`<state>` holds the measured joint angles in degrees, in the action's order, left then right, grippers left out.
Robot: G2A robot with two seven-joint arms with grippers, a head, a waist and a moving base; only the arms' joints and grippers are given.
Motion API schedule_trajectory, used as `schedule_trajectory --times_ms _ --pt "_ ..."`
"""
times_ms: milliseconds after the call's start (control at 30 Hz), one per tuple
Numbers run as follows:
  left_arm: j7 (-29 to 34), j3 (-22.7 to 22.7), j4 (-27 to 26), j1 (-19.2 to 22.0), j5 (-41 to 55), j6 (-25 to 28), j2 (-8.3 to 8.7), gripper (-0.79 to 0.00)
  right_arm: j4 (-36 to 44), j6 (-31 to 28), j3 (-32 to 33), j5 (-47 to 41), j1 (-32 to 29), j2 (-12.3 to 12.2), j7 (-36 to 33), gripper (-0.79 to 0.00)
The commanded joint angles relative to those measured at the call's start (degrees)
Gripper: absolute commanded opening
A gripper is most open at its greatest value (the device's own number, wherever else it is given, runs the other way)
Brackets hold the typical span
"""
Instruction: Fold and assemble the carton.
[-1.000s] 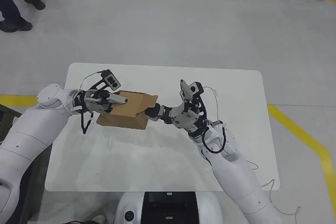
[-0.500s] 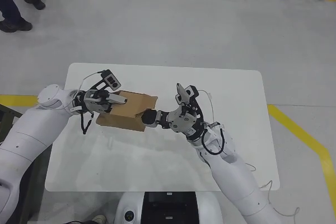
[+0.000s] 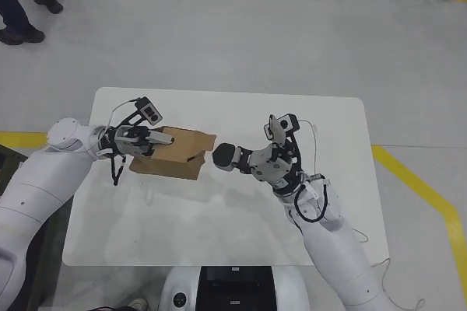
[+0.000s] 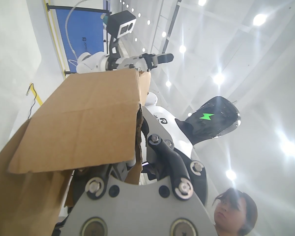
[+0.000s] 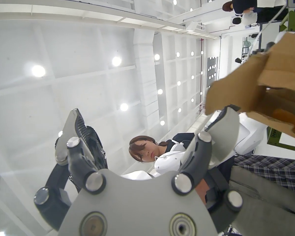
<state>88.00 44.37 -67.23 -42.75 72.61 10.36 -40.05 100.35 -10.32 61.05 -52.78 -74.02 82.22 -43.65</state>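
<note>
Mid-fold: carton [image 3: 175, 152] is left of centre, half-erected. The left gripper [image 3: 159, 138] clamps its top panel. The right gripper [image 3: 220, 155] gapes wide, empty, just beside the carton's right end. Next, likely: press that end inward.

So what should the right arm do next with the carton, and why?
Probably ease the right pincer onto the carton's loose end flap and close. It sits open right beside that end, while the left pincer grips the other end, steadying it.

We see a large robot-testing hall: high ceiling lights [image 4: 259, 19], grey floor [image 3: 218, 47], yellow marking tape [image 3: 416, 179], one white table [image 3: 218, 225].
</note>
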Motion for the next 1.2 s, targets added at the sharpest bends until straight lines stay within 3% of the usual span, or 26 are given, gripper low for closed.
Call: schedule_trajectory --times_ms 0,567,1167 --pt "0.0 -0.3 1.11 0.37 -2.09 0.93 -0.12 -0.785 0.64 -0.63 -0.37 0.51 -0.05 0.05 -0.04 0.0" --pt "0.0 -0.4 0.33 0.34 -1.83 1.55 -0.48 -0.785 -2.82 -1.99 -3.74 15.34 2.13 0.48 9.31 0.0" --pt "0.0 1.09 -2.69 -1.83 4.54 -1.14 0.15 -0.785 -2.89 -1.19 -3.82 16.99 1.99 0.38 9.99 0.0"
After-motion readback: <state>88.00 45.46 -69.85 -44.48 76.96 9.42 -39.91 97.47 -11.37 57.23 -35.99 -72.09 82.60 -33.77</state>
